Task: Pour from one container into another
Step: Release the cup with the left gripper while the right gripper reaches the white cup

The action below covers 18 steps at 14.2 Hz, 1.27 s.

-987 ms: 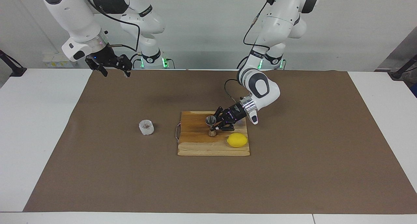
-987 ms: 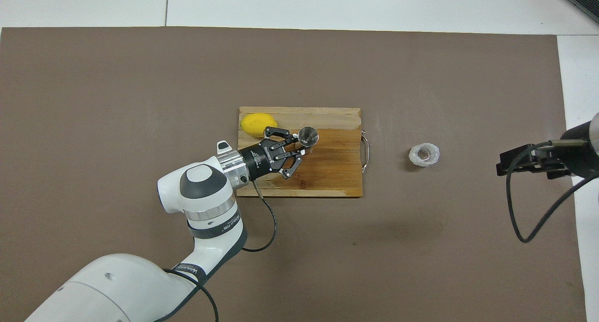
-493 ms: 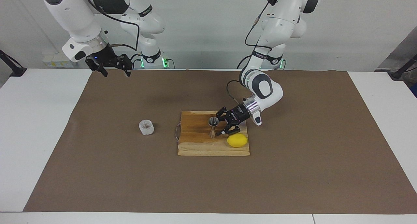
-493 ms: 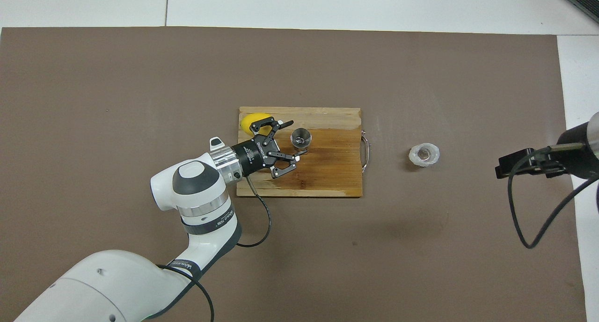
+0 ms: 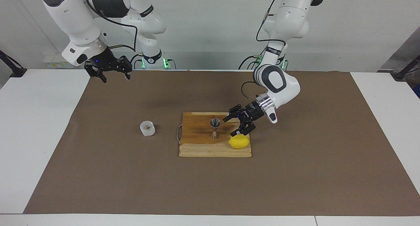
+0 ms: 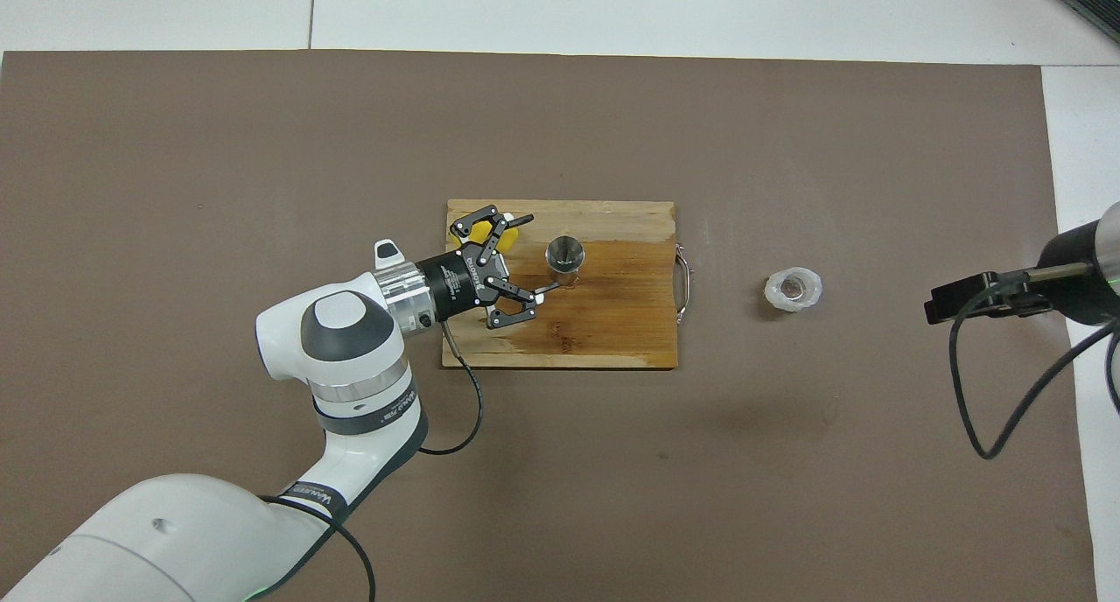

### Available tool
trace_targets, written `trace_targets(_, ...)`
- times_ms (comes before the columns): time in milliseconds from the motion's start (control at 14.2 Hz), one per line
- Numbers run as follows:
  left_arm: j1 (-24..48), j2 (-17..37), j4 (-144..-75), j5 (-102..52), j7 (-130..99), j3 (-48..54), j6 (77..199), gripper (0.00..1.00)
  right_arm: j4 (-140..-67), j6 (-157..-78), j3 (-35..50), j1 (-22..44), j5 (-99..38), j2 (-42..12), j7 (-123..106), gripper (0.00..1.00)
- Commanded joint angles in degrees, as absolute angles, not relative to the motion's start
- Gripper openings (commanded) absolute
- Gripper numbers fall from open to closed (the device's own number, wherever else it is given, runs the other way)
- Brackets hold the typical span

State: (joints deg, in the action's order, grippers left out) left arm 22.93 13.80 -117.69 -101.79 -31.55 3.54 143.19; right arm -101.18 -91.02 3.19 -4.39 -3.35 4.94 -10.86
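Steel jigger [image 5: 215, 128] is set upright on the wooden cutting board [image 5: 197, 150], beside a lemon [image 5: 239, 142]. Left end effector [image 5: 235, 124] is spread, just beside the jigger, over the board. Crinkled plastic cup [image 5: 147, 128] sits untouched on brown paper over the white worktop [image 5: 39, 121], toward the right arm's end. Right end effector [image 5: 108, 68] is spread, waiting aloft. Next, the cup must be grasped and tipped over the jigger. Plain grey wall.

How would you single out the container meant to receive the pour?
Find the wooden cutting board in the middle of the brown mat. Standing upright on it, beside the lemon, is the steel jigger. Its shiny hourglass shape sets it apart from the crinkled plastic cup off the board.
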Motion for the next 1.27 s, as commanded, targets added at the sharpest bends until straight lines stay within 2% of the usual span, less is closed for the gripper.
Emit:
trace_targets(0,22.5,5.5,-124.4,-96.5,-31.6,3.6,146.2,1.0,-105.8,-95.8,3.6,-5.3,-3.6,7.6,-21.0,1.0)
trace_targets(211,17.5,1.7,-126.0,-82.3,-31.6,3.6,145.6,1.0,-110.2,-101.0,3.3,-5.4,-3.6,9.1,-36.1,1.0)
trace_targets(352,13.8,0.5,-125.8,-72.4,-31.5,3.5,140.8,1.0,-111.1,-103.8,3.2,-5.5,-3.6,8.8,-44.5,1.0)
trace_targets(634,6.7,2.7,-116.3,-44.0,-30.8,3.5,128.2,1.0,-113.4,-109.4,3.2,-7.6,-8.4,6.7,-61.7,1.0)
trace_targets(916,3.2,3.2,-108.2,-21.4,-29.7,3.5,120.9,1.0,-113.2,-113.8,3.1,-10.8,-24.4,-1.6,-83.3,1.0)
trace_targets(1198,4.0,-1.0,-107.7,-6.6,-18.2,3.5,118.0,1.0,-113.4,-114.7,3.2,-12.0,-32.5,-8.6,-98.2,1.0)
